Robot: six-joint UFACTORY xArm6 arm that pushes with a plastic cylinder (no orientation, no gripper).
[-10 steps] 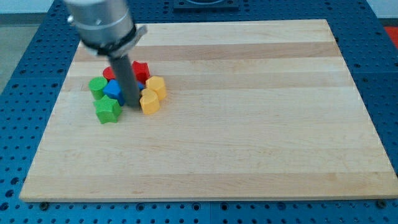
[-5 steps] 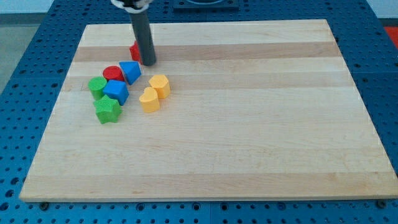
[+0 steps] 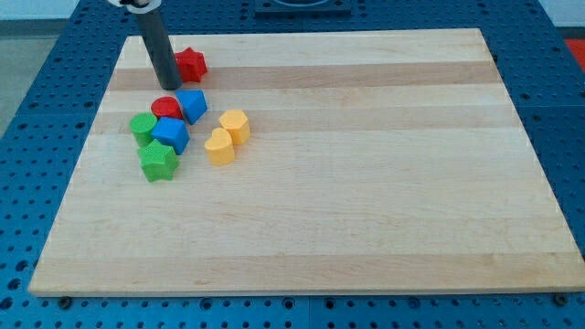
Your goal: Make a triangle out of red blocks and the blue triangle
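Camera view: my tip [image 3: 169, 86] sits on the pale wood board [image 3: 366, 183], far left, just left of a red star-ish block [image 3: 190, 64] and just beyond the red cylinder [image 3: 165, 107]. No jaws on this rig, only a plain dark rod. Blue triangle [image 3: 193, 104] touches the cylinder's right side. Nearer: blue cube-ish block [image 3: 171, 134], green cylinder [image 3: 142, 127], green star [image 3: 157, 161]. Two yellow rounded blocks [image 3: 227, 135] lie right of the cluster. All look like smooth plastic.

open board [image 3: 384, 183] right of the yellow blocks [image 3: 227, 136] (cluster crowding the view's upper left)
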